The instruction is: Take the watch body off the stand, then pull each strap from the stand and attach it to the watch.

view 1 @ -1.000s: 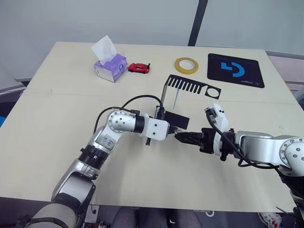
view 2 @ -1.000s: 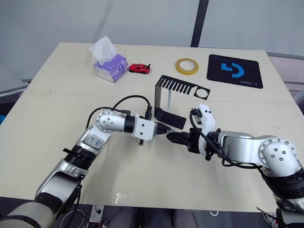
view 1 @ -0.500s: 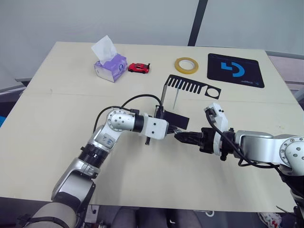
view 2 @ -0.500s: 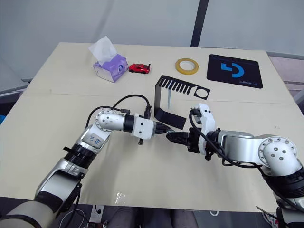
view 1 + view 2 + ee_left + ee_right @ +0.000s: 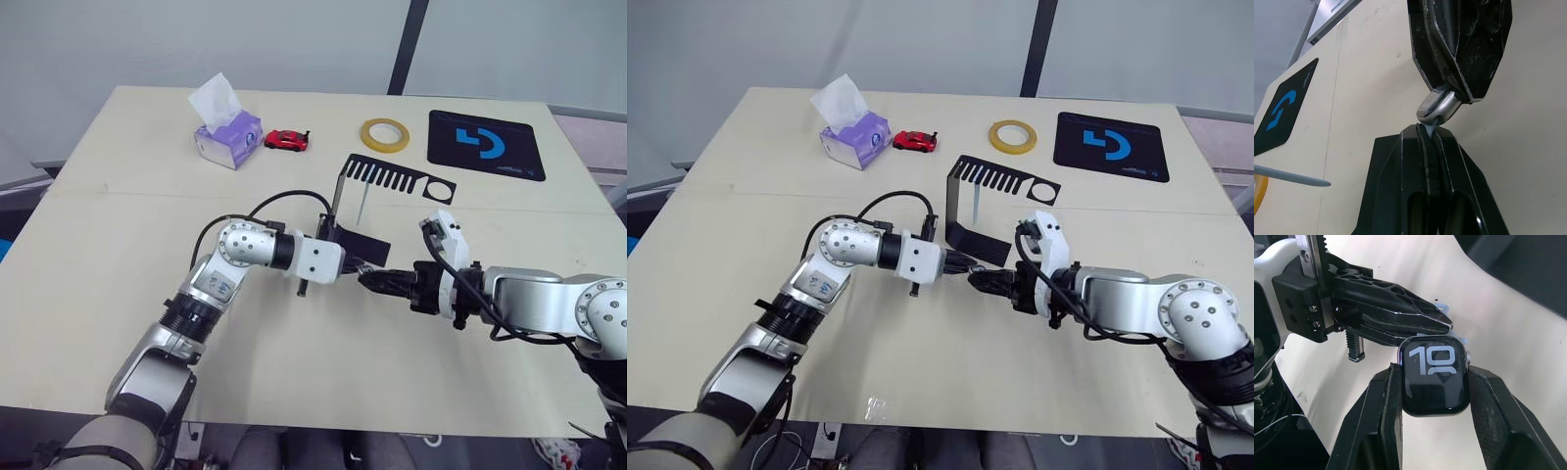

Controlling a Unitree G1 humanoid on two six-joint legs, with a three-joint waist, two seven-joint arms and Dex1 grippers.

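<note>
My right gripper (image 5: pixel 1434 374) is shut on the watch body (image 5: pixel 1435 379), whose dark screen shows white digits. My left gripper (image 5: pixel 1428 134) is shut on a pale grey-blue strap (image 5: pixel 1429 129), and the strap's end touches the grey rim of the watch body (image 5: pixel 1437 106). The two grippers meet tip to tip (image 5: pixel 364 274) well above the table, in front of the black stand (image 5: pixel 358 238). A second strap (image 5: pixel 363 201) hangs from the stand's comb-slotted top arm (image 5: pixel 387 174).
A purple tissue box (image 5: pixel 227 132), a red toy car (image 5: pixel 287 140), a yellow tape roll (image 5: pixel 384 134) and a black mat with a blue logo (image 5: pixel 484 144) lie along the far side of the table. A cable (image 5: pixel 279 204) loops over my left forearm.
Almost nothing: both grippers still meet tip to tip with the strap against the watch body.
</note>
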